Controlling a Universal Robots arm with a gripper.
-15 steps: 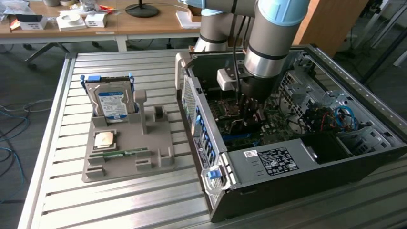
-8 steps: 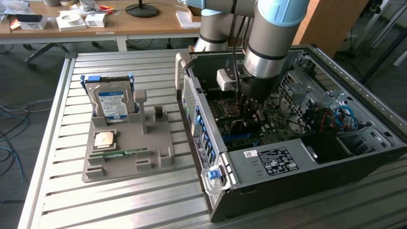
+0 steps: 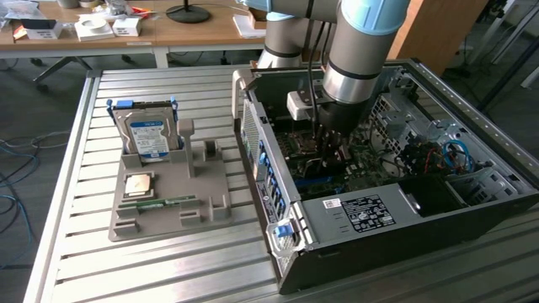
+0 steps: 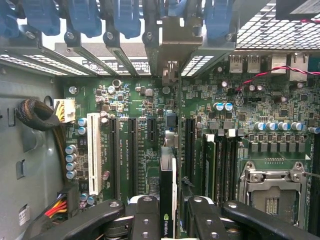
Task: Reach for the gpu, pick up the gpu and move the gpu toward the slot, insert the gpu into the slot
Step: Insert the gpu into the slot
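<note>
- Gpu [image 4: 167,200] stands on edge between the two black fingers [image 4: 145,220] of the tool [image 4: 168,225] in the wrist view, its thin dark body running away from the camera toward the metal bracket [image 4: 172,45] at the case's rear wall.
- Writing: a green-and-white logo mark sits on the card's near edge, reading "NVIDIA"; small white print runs along the motherboard [image 4: 150,150] beside the black connectors but is too fine to make out.
- Tool: the fingers stand partly closed, pinching the gpu from both flat sides.
- Slot [image 4: 188,145]: a long black connector strip lies just beside the card's line on the green board; whether the card's edge already sits in a connector I cannot tell.
- Beside these, a white connector strip [image 4: 93,152] and further black strips run parallel; the silver CPU socket [image 4: 272,192] lies off to the other side.
- In the exterior view the tool [image 3: 330,136] hangs down inside the open computer case [image 3: 471,189], over the motherboard; a white sticker [image 3: 364,214] with dense print on the case's front edge is unreadable.
- On the exterior view's left, a grey holder [image 3: 173,202] on the slatted metal worktop [image 3: 84,252] carries a blue-labelled hard drive [image 3: 150,136] standing upright, a square chip [image 3: 139,184] and a green memory stick [image 3: 158,203].
</note>
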